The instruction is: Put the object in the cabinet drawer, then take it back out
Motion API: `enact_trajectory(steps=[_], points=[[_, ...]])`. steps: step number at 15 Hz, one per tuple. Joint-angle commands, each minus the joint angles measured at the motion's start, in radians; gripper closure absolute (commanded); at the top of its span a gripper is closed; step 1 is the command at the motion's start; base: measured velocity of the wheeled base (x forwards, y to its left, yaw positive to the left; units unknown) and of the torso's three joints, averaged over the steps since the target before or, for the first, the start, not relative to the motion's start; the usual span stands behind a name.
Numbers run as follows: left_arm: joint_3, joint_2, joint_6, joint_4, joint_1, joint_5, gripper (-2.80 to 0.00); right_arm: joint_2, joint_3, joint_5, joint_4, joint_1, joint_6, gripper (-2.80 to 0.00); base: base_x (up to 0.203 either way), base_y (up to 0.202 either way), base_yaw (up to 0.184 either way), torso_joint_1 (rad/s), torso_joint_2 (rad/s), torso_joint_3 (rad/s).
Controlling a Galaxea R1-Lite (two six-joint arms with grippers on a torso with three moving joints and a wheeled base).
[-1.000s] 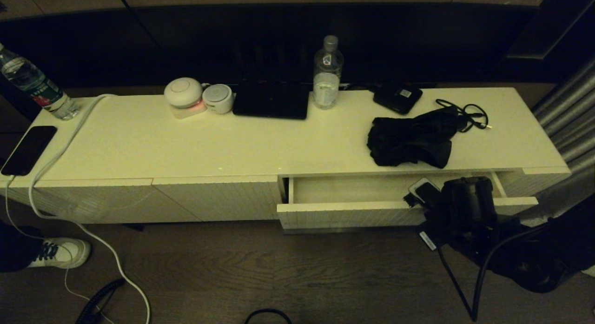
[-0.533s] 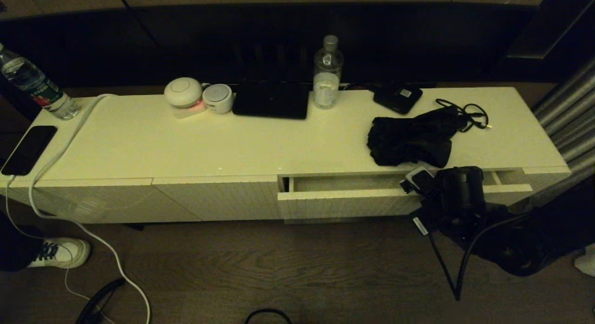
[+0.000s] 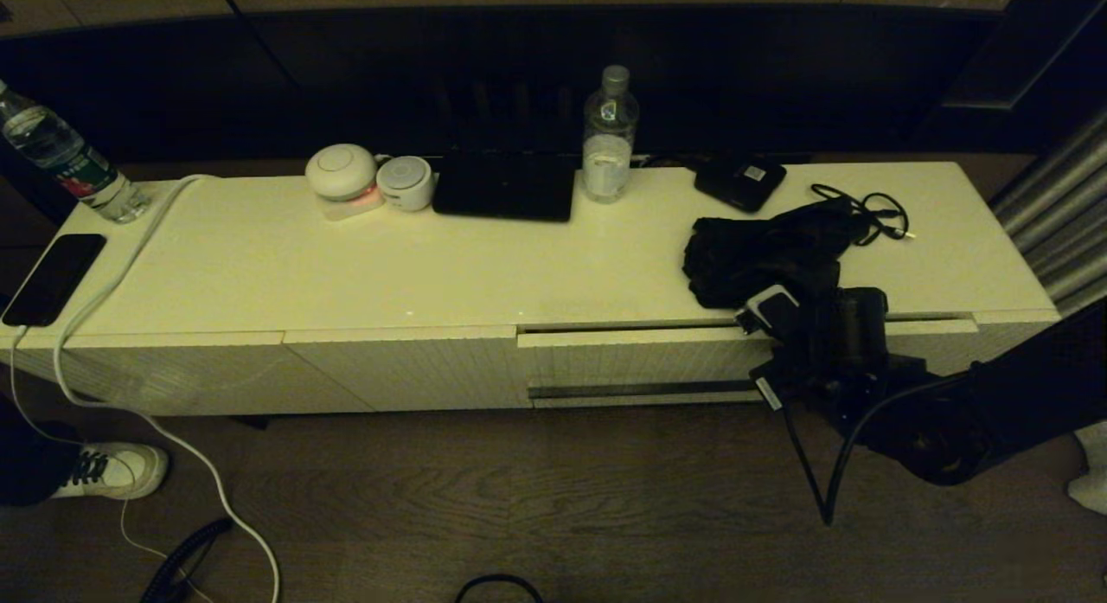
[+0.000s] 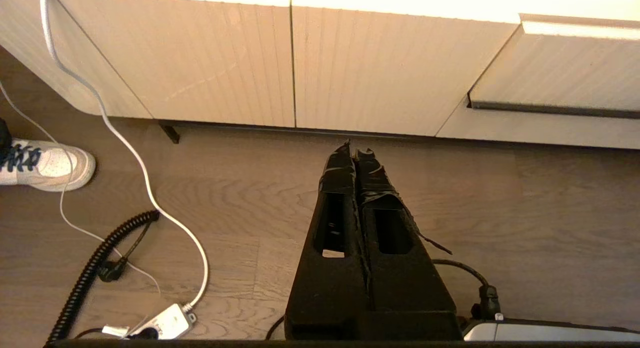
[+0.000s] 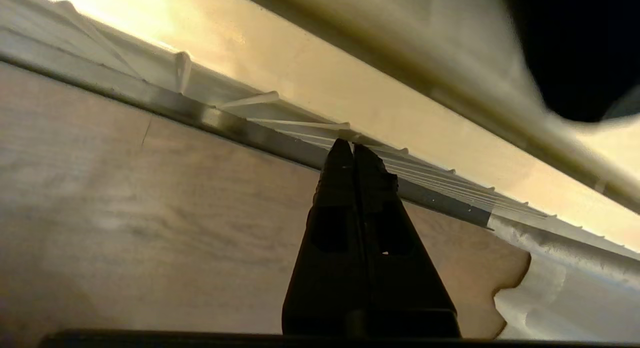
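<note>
Right tool [image 5: 352,148] pinched together against cabinet drawer [image 3: 640,361], object [image 3: 761,257] just above

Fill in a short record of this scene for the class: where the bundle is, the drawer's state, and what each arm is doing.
object: black fabric bundle lying on the cabinet top, at its right end, beside a looped black cable
cabinet drawer: almost shut, thin gap at its top edge
right gripper: fingers shut, tips at the upper edge of the drawer's front
left gripper: fingers shut, hanging above the wooden floor, facing the cabinet front, holding nothing
</note>
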Motion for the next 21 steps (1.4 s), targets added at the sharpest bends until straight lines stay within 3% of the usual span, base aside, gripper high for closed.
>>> enact_trajectory(steps=[1,4,11,15,21], points=[[0.000,-0.002,-0.001,0.000,0.000,0.001,0.00,0.022,-0.035,-0.005,-0.003,-0.003,-0.001,0.00,0.000,0.000,0.000,0.000,0.00,0.000],[0.002,-0.002,-0.001,0.000,0.000,0.001,0.00,0.032,-0.075,-0.005,-0.003,-0.007,-0.002,0.00,0.000,0.000,0.000,0.000,0.00,0.000],[0.000,-0.002,-0.001,0.000,0.000,0.001,0.00,-0.143,0.042,-0.006,0.031,-0.008,-0.010,0.00,0.000,0.000,0.000,0.000,0.00,0.000],[0.000,-0.002,-0.001,0.000,0.000,0.001,0.00,-0.395,0.139,-0.007,0.156,-0.008,-0.015,0.00,0.000,0.000,0.000,0.000,0.00,0.000],[0.000,-0.002,-0.001,0.000,0.000,0.001,0.00,-0.935,0.338,-0.005,0.462,-0.013,-0.015,0.00,0.000,0.000,0.000,0.000,0.00,0.000]])
